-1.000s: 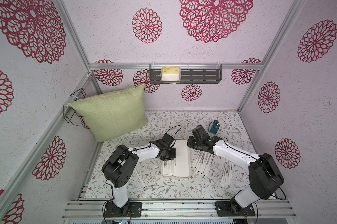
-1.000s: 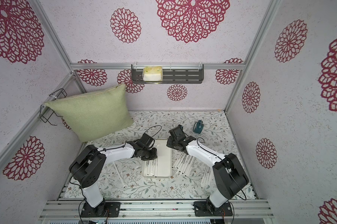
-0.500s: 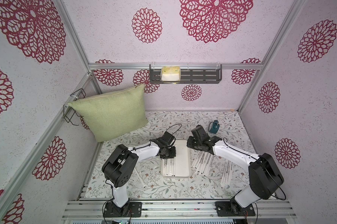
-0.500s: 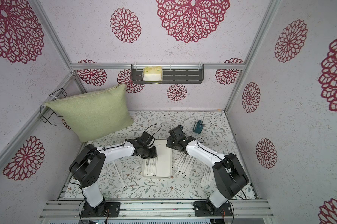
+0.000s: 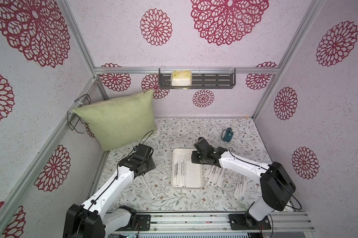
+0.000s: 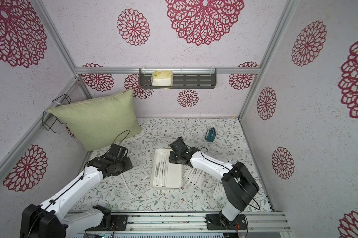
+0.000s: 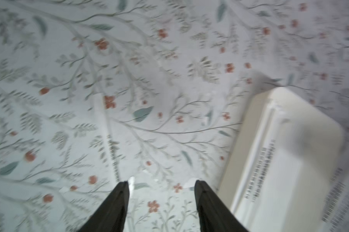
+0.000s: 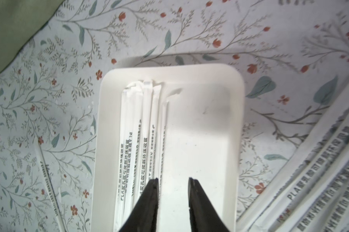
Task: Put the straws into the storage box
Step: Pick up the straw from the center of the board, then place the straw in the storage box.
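The storage box (image 8: 199, 140) looks like smooth, faintly glossy white plastic. The straws (image 8: 147, 130) wear matt white paper wrappers (creased at the ends). The cushion (image 5: 120, 121) is coarse-woven green cloth, the tabletop (image 5: 184, 127) a matt floral print, and the frame rail (image 5: 256, 70) brushed metal.

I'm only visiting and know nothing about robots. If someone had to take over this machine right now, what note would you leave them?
Left gripper: jaws apart, empty, over the table between the storage box and a single straw.
Right gripper: jaws apart, empty, over the box.
Done: a handful of straws lie lengthwise in the box, on the left arm's side.
Left: the single straw, a fanned pile and a smaller bunch on the table on the right arm's side.
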Robot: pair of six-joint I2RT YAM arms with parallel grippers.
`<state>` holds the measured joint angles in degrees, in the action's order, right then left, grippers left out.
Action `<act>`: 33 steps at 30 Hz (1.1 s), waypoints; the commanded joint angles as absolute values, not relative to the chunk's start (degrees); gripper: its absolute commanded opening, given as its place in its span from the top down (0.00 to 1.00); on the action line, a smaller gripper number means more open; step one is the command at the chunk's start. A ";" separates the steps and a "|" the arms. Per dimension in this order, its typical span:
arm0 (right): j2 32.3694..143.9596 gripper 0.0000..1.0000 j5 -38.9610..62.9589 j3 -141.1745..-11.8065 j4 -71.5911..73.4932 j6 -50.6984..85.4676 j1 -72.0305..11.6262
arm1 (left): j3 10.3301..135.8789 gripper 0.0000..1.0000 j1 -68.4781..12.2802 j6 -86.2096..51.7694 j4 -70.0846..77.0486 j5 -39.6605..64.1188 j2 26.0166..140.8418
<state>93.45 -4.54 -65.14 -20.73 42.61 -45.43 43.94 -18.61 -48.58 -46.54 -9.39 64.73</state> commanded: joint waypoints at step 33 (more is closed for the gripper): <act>92.12 0.68 -5.81 -65.36 -20.45 40.93 -41.58 | 53.21 0.96 -28.58 -49.31 -43.47 -7.10 73.09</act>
